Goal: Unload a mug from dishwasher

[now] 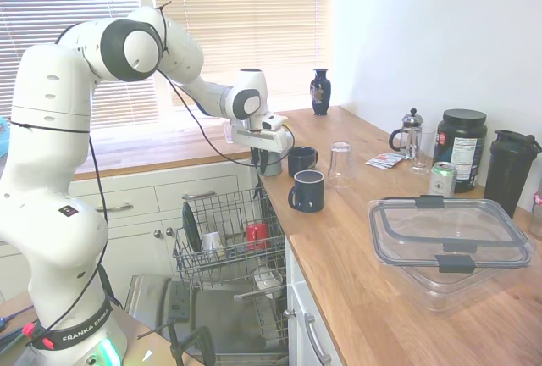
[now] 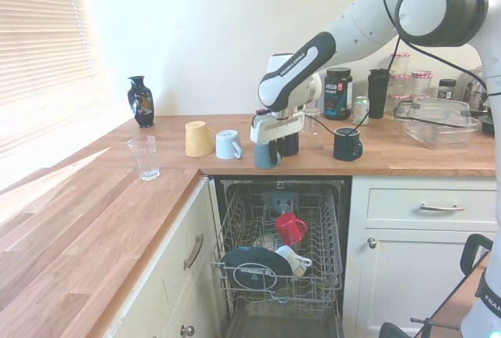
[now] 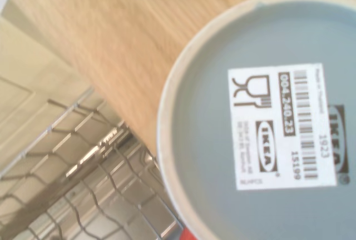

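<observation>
The slate grey-blue mug (image 2: pixel 266 156) is upside down at the front edge of the wooden counter (image 2: pixel 117 221), right above the open dishwasher (image 2: pixel 282 256). My gripper (image 2: pixel 269 144) comes down onto the mug from above and is shut on it. In the first exterior view the mug (image 1: pixel 271 164) shows only partly beneath the gripper (image 1: pixel 264 156). Its labelled base (image 3: pixel 267 129) fills the wrist view, with the counter and the wire rack (image 3: pixel 83 184) beyond it. I cannot tell whether the mug rests on the counter or hangs just above it.
The pulled-out rack (image 1: pixel 222 243) holds a red cup (image 1: pixel 257 233), a dark plate (image 2: pixel 252 266) and white ware. Two navy mugs (image 1: pixel 301 160) (image 1: pixel 307 191) and a glass (image 1: pixel 340 163) stand near the gripper. A yellow cup (image 2: pixel 197 138) and pale blue mug (image 2: pixel 228 144) lie beside it.
</observation>
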